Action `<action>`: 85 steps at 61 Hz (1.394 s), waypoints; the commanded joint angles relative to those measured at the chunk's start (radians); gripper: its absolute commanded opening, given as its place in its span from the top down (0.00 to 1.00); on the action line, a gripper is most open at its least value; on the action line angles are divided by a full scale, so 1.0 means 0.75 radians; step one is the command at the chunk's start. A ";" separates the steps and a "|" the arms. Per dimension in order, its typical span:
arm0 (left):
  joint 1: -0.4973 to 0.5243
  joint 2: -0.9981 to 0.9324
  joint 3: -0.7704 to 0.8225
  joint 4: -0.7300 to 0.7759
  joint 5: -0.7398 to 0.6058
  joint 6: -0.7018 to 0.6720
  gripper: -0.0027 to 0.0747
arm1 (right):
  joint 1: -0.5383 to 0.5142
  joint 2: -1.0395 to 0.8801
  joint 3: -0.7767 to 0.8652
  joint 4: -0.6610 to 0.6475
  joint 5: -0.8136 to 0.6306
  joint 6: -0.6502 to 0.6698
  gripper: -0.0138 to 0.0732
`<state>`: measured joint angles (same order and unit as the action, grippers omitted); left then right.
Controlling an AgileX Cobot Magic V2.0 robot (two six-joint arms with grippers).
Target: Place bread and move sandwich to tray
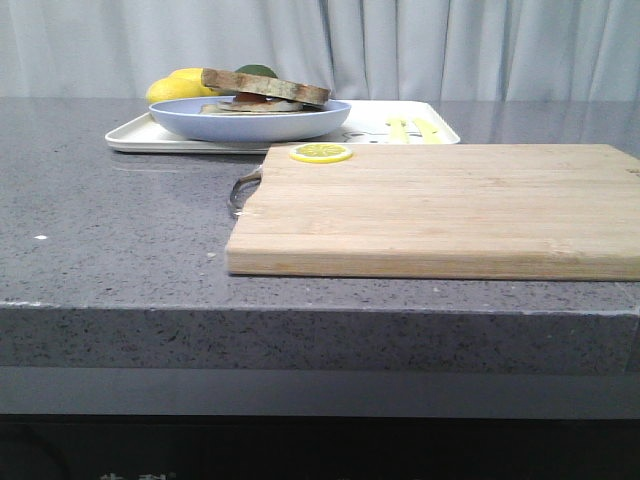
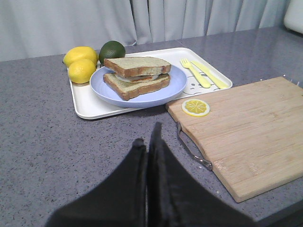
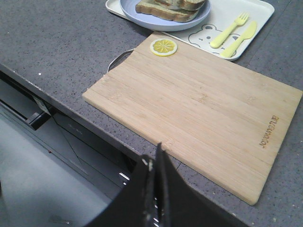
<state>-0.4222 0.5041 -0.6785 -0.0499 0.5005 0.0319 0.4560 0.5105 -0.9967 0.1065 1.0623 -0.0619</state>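
Note:
The sandwich (image 2: 137,76), two brown-crusted slices with egg white and a red layer between them, lies on a light-blue plate (image 2: 163,93) on the white tray (image 2: 90,105). It also shows in the front view (image 1: 262,92) and at the edge of the right wrist view (image 3: 169,8). The top bread slice (image 2: 136,66) rests on it. My left gripper (image 2: 147,142) is shut and empty above the grey counter, short of the tray. My right gripper (image 3: 154,158) is shut and empty over the counter's front edge, near the wooden board (image 3: 199,104).
A lemon slice (image 2: 196,107) lies on the board's (image 1: 440,205) far left corner, by its metal handle (image 2: 191,149). Two lemons (image 2: 80,64) and an avocado (image 2: 112,50) sit at the tray's far left. A yellow fork and knife (image 2: 203,74) lie on its right.

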 commanded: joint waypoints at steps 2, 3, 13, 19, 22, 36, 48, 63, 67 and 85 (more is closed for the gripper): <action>-0.009 0.004 -0.034 -0.003 -0.109 0.001 0.99 | -0.007 0.006 -0.032 0.000 -0.096 -0.006 0.92; -0.009 0.004 -0.034 -0.003 -0.109 0.001 0.99 | -0.007 0.006 -0.032 0.000 -0.096 -0.006 0.92; -0.009 0.004 -0.034 -0.003 -0.109 0.001 0.99 | -0.007 0.006 -0.032 0.000 -0.096 -0.006 0.92; -0.009 0.004 -0.034 -0.003 -0.109 0.001 0.99 | -0.007 0.006 -0.032 0.000 -0.096 -0.006 0.92; -0.009 -0.004 -0.024 -0.003 -0.119 0.001 0.99 | -0.007 0.006 -0.032 0.000 -0.096 -0.006 0.92; 0.182 -0.222 0.192 0.001 -0.241 0.001 0.99 | -0.007 0.006 -0.032 0.000 -0.094 -0.006 0.92; 0.403 -0.505 0.586 -0.029 -0.478 0.001 0.99 | -0.007 0.006 -0.032 0.000 -0.094 -0.006 0.92; 0.498 -0.706 0.894 -0.098 -0.682 0.001 0.99 | -0.007 0.007 -0.032 0.000 -0.094 -0.006 0.92; 0.498 -0.709 0.913 -0.098 -0.667 0.001 0.99 | -0.007 0.007 -0.032 0.000 -0.093 -0.006 0.92; 0.498 -0.707 0.913 -0.098 -0.638 0.001 0.99 | -0.007 0.007 -0.032 0.000 -0.090 -0.006 0.92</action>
<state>-0.0524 -0.0047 0.0045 -0.1129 0.1000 0.0326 0.4560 0.5105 -0.9967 0.1083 1.0623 -0.0619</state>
